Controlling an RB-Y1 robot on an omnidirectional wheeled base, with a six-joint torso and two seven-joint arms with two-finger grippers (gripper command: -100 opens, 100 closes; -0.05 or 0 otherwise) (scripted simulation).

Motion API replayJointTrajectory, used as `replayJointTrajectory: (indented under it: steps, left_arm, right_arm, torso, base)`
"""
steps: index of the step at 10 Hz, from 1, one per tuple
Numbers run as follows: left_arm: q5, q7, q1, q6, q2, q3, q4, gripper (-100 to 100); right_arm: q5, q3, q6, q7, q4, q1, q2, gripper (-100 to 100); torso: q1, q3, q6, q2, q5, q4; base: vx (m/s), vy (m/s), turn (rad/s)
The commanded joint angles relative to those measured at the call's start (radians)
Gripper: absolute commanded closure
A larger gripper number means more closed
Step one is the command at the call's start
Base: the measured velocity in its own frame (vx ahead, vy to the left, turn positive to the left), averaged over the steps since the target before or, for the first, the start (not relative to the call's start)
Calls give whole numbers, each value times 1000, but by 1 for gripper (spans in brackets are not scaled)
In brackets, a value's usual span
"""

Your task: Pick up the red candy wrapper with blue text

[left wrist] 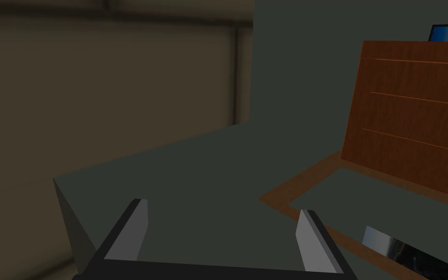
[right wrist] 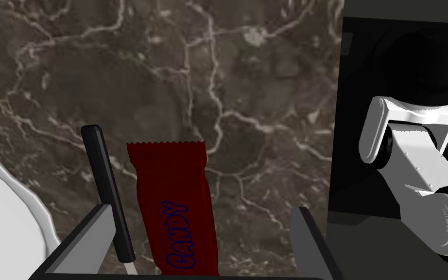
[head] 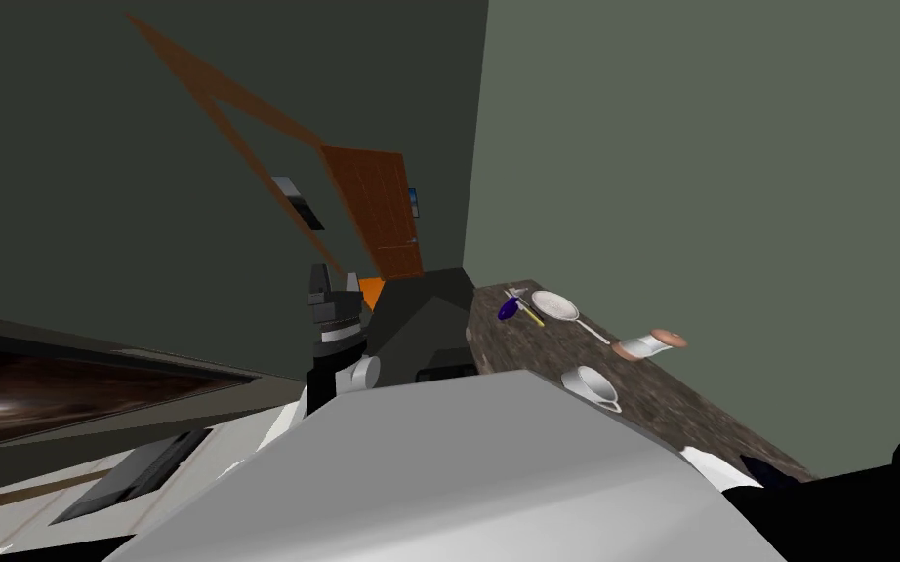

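Note:
The red candy wrapper [right wrist: 177, 209] with blue "CANDY" lettering lies flat on a dark marbled countertop [right wrist: 247, 97]. My right gripper [right wrist: 202, 209] hovers over it, open, with the wrapper's near end between the two fingers [right wrist: 310, 243] and closer to the one beside a black-handled utensil [right wrist: 107, 189]. Neither finger touches the wrapper. My left gripper [head: 333, 283] is raised in front of my chest, away from the counter, and its fingers [left wrist: 130, 233] stand open with nothing between them.
A white plate [right wrist: 4, 218] lies just past the utensil. Farther along the countertop [head: 673, 400] are a white pan [head: 555, 305], a white cup [head: 593, 385], a blue item [head: 508, 309] and a roll [head: 648, 344]. The counter's edge [right wrist: 337, 146] runs close to the gripper.

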Motion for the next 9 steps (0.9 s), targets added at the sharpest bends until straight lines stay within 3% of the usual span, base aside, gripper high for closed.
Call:
replayJointTrajectory:
  steps: [1,2,3,9]
  left_arm:
    - [0,0,0,0,0,0,0,0]
    - [0,0,0,0,0,0,0,0]
    - [0,0,0,0,0,0,0,0]
    - [0,0,0,0,0,0,0,0]
  right_arm:
    - [0,0,0,0,0,0,0,-100]
    - [1,-1,-2,1,0,0,-1,0]
    - [0,16,-5,5,22,-30,4,-100]
    - [-6,87,-21,19,113,-150,25,-100]
  torso:
    - [0,0,0,0,0,0]
    - [4,1,2,1,1,0]
    - [7,1,2,2,2,1]
    - [9,3,2,5,2,1]
  base:
    - [14,-54,84]
    - [4,-12,-10]
    - [-9,2,29]
    - [-18,14,22]
